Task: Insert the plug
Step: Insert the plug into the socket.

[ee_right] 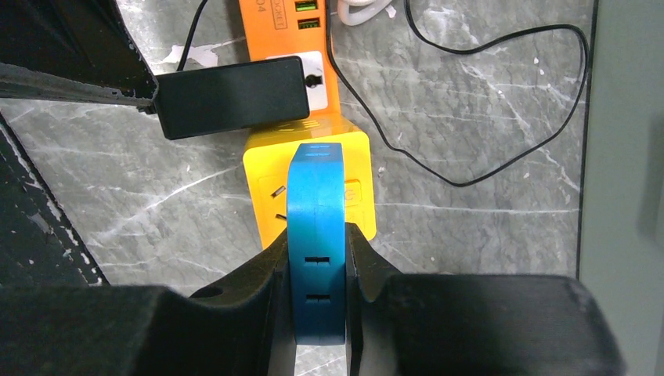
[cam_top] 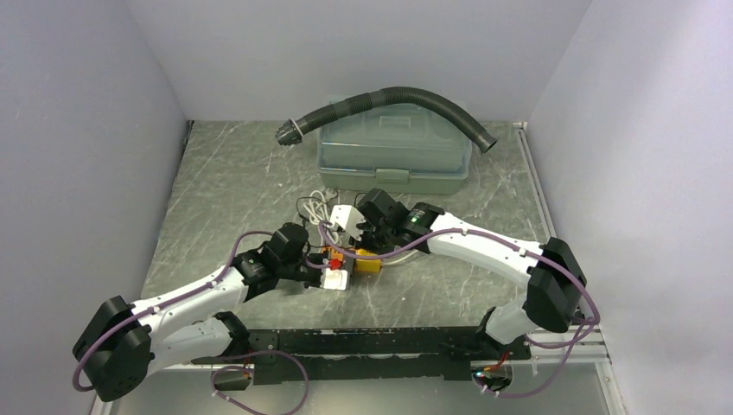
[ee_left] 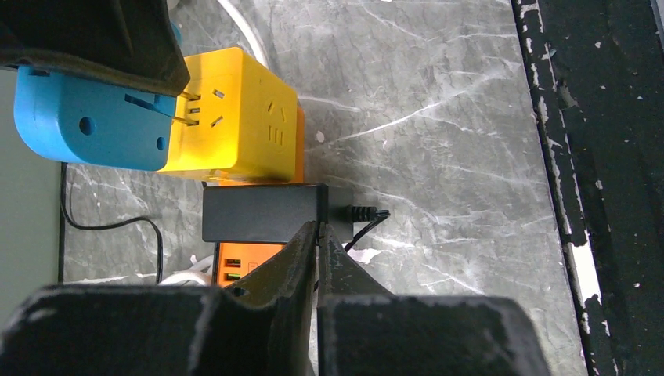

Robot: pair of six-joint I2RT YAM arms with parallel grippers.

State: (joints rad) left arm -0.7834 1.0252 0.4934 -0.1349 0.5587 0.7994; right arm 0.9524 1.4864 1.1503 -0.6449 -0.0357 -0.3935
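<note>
Between the fingers of the right tool (ee_right: 317,239) sits the blue plug (ee_right: 316,180), clamped on its two flat sides with the jaws closed firmly on it. Its long axis runs straight out from that tool toward the yellow socket cube (ee_right: 266,168), which lies directly ahead of it on the tabletop (ee_left: 438,117). In the left wrist view two metal prongs (ee_left: 186,108) bridge the narrow gap between the blue body and the cube's face. Bare metal shows there, so the plug is not seated flush. Whether the tips are already in their slots I cannot tell.

The coming move turns on that line — prongs, plug body and right tool all point the same way, so the push should go along the tool's own reach into the cube, without tilt, or the prongs may bind or skid across the face.

Just beyond the cube, touching it, is the orange power strip (ee_right: 274,23), with a black adapter (ee_right: 231,94) plugged across it. The left tool (ee_left: 317,235) has its jaws shut together with nothing visibly between them, and the tips rest against the adapter's edge. From there it looks placed to brace the strip and cube against the push. The right arm is plainly the one to do the inserting. A thin black cable (ee_right: 501,157) loops on the tabletop beside the cube.
</note>
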